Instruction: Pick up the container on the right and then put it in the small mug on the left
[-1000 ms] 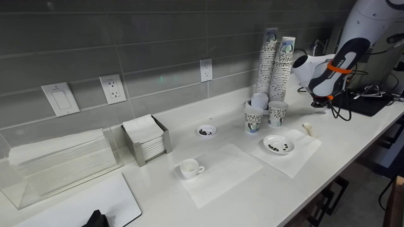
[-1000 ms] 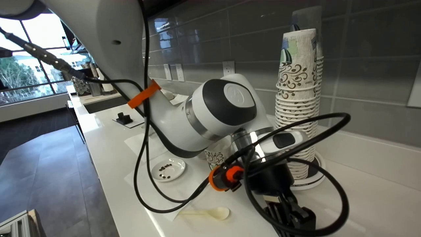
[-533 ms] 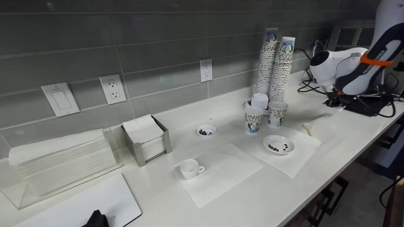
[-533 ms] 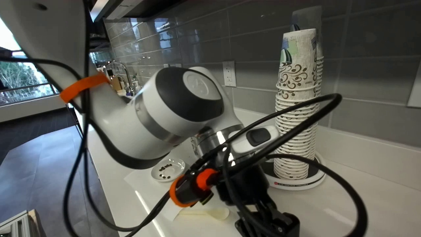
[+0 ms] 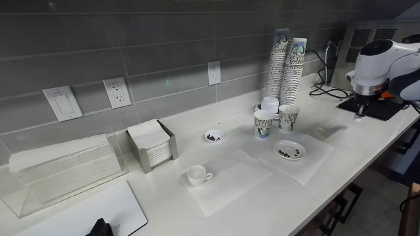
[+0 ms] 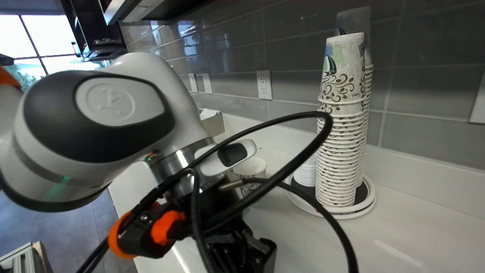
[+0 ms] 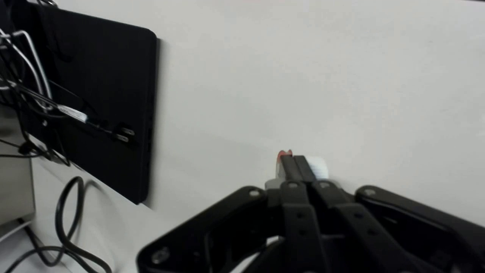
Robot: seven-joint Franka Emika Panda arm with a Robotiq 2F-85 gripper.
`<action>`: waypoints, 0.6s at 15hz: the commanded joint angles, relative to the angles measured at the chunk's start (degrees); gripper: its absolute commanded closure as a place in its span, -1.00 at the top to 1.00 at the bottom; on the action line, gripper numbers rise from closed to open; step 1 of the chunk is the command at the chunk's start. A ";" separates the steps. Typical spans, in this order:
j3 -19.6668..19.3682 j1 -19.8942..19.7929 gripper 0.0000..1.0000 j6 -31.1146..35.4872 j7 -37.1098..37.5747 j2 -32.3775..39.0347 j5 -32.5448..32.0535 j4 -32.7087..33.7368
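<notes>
The small white mug (image 5: pixel 197 175) stands upright on a white paper sheet (image 5: pixel 236 178) in an exterior view, its handle toward the right. My gripper (image 5: pixel 362 113) is far from it, at the right end of the counter, pointing down. In the wrist view my gripper (image 7: pixel 293 156) has its jaws almost together. The container (image 7: pixel 318 167) shows on both sides of the fingertips, ribbed white on the right and reddish on the left. Its middle is hidden by the fingers. It also shows as a pale spot (image 5: pixel 357 119) at the fingertips in an exterior view.
A black slab (image 7: pixel 110 76) with cables lies beside the gripper. Tall stacks of paper cups (image 6: pixel 343 125) and two single cups (image 5: pixel 263 124) stand by the wall. A white saucer (image 5: pixel 288 145) of beans, a spoon (image 5: pixel 320 132) and a napkin holder (image 5: pixel 162 141) are on the counter.
The arm has swung away from the cups toward the black slab, with the pale container moving along at its fingertips. The mug, cups and dishes have not moved.
</notes>
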 commanded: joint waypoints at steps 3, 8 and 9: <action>-1.23 -2.79 -1.00 11.91 -19.64 -11.88 12.64 -13.73; -5.39 2.84 -0.98 17.70 -26.05 -8.80 21.91 -14.08; -6.55 4.61 -0.98 18.49 -26.99 -7.78 23.28 -13.58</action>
